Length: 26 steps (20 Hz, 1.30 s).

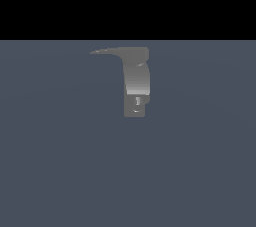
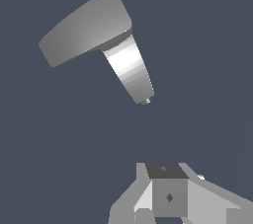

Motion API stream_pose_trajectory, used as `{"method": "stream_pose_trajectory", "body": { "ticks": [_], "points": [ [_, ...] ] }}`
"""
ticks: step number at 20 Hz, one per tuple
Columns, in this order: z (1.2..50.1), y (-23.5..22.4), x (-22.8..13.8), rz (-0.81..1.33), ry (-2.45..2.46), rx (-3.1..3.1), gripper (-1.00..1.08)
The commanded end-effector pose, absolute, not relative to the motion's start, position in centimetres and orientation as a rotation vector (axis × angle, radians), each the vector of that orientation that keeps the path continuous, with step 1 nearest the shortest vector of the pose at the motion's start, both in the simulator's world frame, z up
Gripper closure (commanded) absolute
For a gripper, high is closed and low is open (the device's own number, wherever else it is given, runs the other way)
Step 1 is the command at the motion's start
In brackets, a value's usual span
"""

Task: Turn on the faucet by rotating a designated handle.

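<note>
The small grey metallic faucet (image 2: 129,67) with its curved body is being seen in the wrist view well apart from the grey blocky hand (image 2: 168,196), which is holding nothing, though how far it is parted cannot be told. In the exterior view the faucet (image 1: 136,83) is being shown alone on the flat blue-grey surface (image 1: 60,161), the hand being out of sight there. The thin flat dark-grey handle (image 1: 107,51) is being pointed sideways from the top toward the exterior view's left, its long axis level; in the wrist view it (image 2: 84,28) is being shown broad-face.
</note>
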<state>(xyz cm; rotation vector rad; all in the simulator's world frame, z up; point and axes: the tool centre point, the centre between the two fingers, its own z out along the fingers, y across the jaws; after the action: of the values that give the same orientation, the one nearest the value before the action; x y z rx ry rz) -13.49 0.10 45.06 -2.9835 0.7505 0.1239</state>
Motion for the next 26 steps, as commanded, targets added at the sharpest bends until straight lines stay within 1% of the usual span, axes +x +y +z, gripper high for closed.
{"method": "stream_pose_trajectory", "body": {
  "ticks": [1, 13, 26],
  "points": [
    [44.6, 0.4, -11.8, 0.129, 0.844, -2.951, 1.08],
    [41.3, 2.1, -3.9, 0.148, 1.285, -2.78, 1.08],
    [35.9, 4.4, 3.9, 0.135, 1.741, -2.55, 1.08]
  ]
}}
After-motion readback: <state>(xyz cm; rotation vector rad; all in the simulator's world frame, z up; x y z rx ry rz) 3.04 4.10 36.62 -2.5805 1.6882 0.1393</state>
